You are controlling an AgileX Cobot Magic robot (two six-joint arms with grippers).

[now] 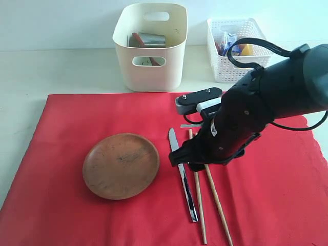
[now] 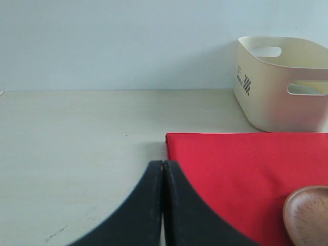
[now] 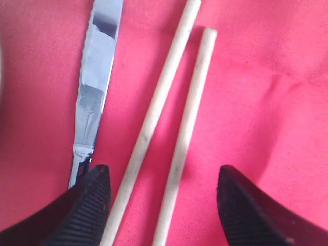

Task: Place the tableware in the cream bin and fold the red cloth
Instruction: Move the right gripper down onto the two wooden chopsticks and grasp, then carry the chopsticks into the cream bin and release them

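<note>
Right gripper (image 3: 163, 177): jaws wide apart, empty, astride pair of wooden chopsticks (image 3: 152, 118) on red cloth (image 3: 266, 102); probably lined up to pinch both. Alongside, silver knife (image 3: 97, 66). Further out, round brown plate (image 1: 121, 165). Cream bin (image 1: 148, 77) beyond cloth. Left gripper (image 2: 163, 169) closed, empty.

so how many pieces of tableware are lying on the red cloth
4: the brown plate on the left of the red cloth, the knife at its middle, and two chopsticks just right of the knife, within the open right gripper. The arm may hide more.
</note>
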